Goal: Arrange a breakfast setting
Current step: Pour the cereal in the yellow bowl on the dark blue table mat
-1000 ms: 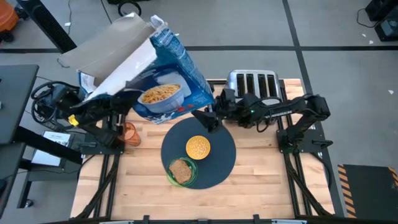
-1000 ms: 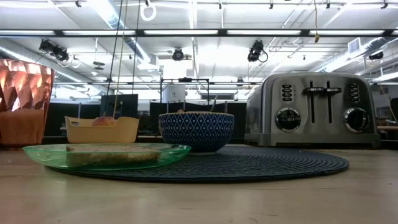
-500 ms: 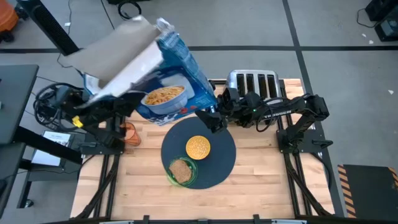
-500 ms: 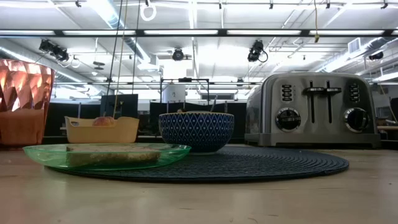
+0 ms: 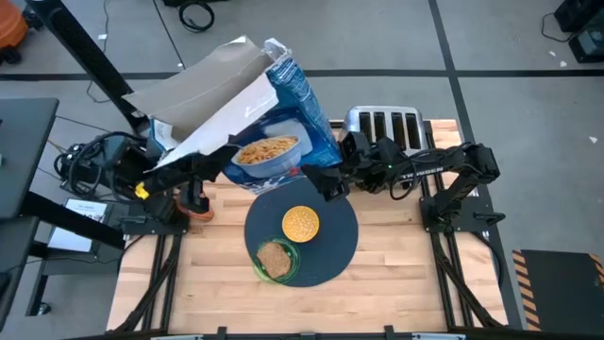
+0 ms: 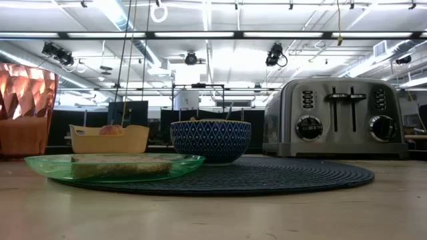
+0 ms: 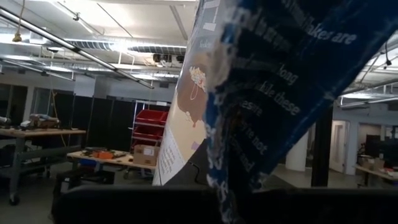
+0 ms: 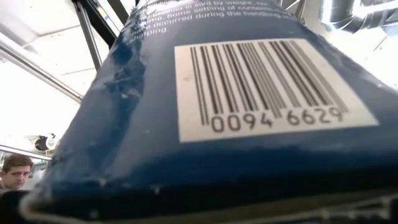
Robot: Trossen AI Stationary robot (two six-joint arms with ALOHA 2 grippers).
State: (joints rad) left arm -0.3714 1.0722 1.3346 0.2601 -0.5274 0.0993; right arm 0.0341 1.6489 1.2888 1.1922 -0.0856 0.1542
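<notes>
One barcode, "0094 6629", on blue cereal box [image 8: 205,118]

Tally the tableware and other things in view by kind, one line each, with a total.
Bowls: 1, bowl
Plates: 1, green plate
Mats: 1, round mat
Tumblers: 1, orange tumbler
Toasters: 1, toaster
Trays: 1, yellow tray
Cereal boxes: 1, cereal box
Total: 7

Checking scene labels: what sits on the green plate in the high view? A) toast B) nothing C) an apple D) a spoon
A: in the high view the green plate at the near edge of the dark mat holds a brown slice of toast; the low view also shows a flat slice lying on it.
</notes>
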